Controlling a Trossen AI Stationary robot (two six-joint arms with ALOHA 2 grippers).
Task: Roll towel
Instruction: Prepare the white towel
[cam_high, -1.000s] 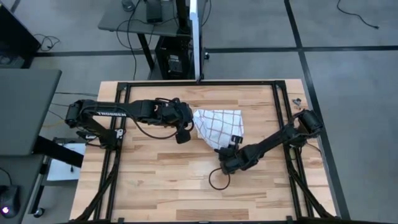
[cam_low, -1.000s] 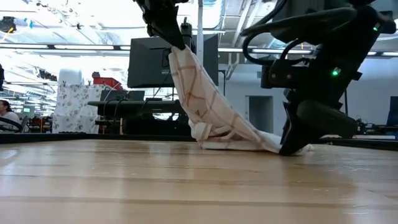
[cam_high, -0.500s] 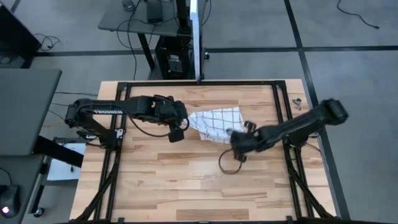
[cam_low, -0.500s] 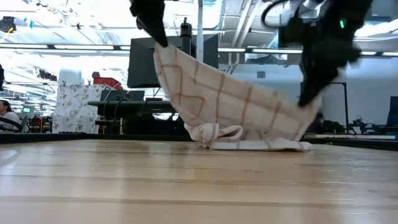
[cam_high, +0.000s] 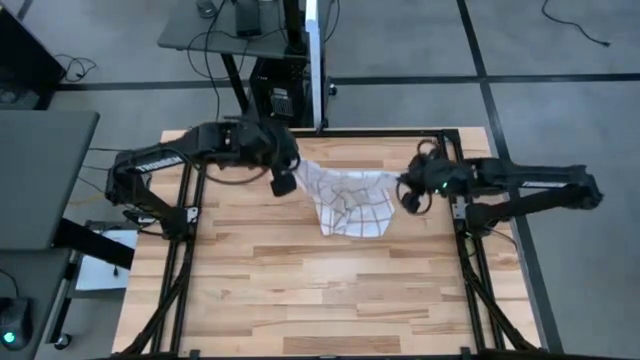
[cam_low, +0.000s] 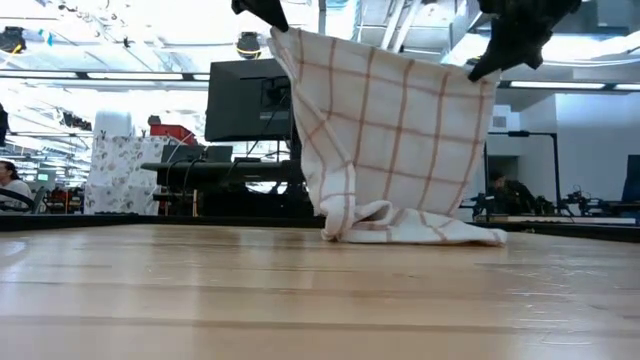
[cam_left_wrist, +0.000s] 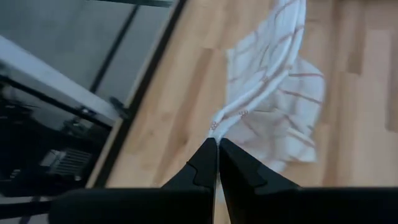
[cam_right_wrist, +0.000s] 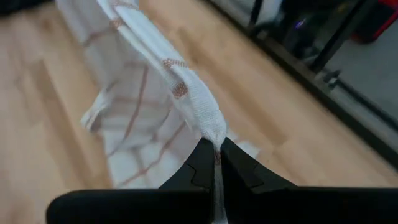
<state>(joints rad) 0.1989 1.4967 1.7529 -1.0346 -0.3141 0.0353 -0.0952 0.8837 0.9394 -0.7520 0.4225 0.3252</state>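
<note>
The white towel with a red-brown grid (cam_high: 349, 197) (cam_low: 385, 130) hangs as a spread sheet between my two grippers; its lower edge lies bunched on the wooden table (cam_low: 410, 230). My left gripper (cam_high: 284, 183) is shut on its upper left corner, toward the far left of the table. My right gripper (cam_high: 405, 188) is shut on its upper right corner. My left gripper pinches the towel's top corner (cam_left_wrist: 216, 125) between its two fingers, at their tips. The cloth runs away from the fingers as a taut edge (cam_left_wrist: 267, 68) and hangs below them, its lower end on the table. My right gripper pinches the towel's other top corner (cam_right_wrist: 213, 132) between its two fingers, at their tips. The cloth stretches away from the fingers as a drawn-up edge (cam_right_wrist: 155, 62) and hangs down to the table.
A black metal frame (cam_high: 447, 160) runs around the table's work area. Bare wood lies toward the near edge (cam_high: 320, 300). Monitors and desks stand in the room behind (cam_low: 240, 95); a person sits far off at the left (cam_low: 10, 185).
My right gripper has taken the towel's corner from the table and risen toward the far right. My left gripper has moved up and toward the far edge. The towel has been lifted and spread out between them; its lower edge stays on the table.
</note>
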